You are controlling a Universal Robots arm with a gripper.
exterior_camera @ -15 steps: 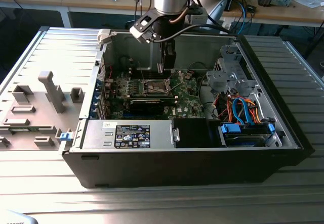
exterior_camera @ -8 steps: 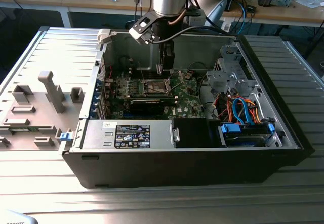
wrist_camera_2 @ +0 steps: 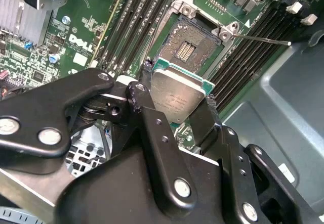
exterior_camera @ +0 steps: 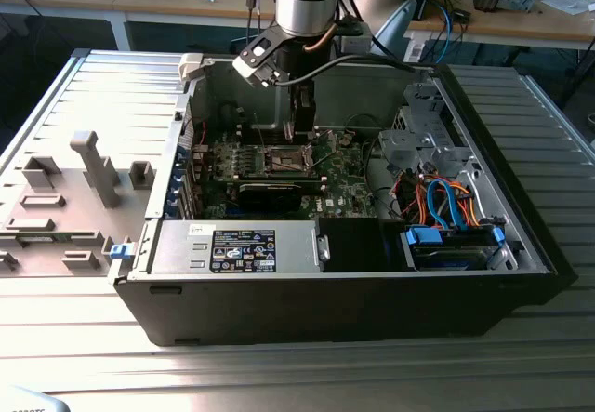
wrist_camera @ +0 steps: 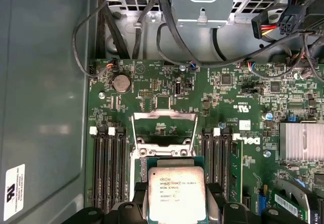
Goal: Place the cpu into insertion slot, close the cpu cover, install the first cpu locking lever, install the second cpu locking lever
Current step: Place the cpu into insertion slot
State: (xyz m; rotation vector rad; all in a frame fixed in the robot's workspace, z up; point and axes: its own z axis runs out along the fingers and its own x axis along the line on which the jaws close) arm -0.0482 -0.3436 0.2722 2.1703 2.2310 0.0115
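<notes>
The cpu (wrist_camera_2: 177, 95) is held flat by two opposite edges between the fingers (wrist_camera_2: 152, 123). The insertion slot (wrist_camera_2: 191, 44) is exposed just ahead of and below the fingers; the cpu is not yet seated.

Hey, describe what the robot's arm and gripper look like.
The arm is a silver-grey cylinder with a black band, black cables looping off its wrist. The gripper is matte black: flat bar linkages joined by round silver pins, ending in narrow black jaws.
</notes>
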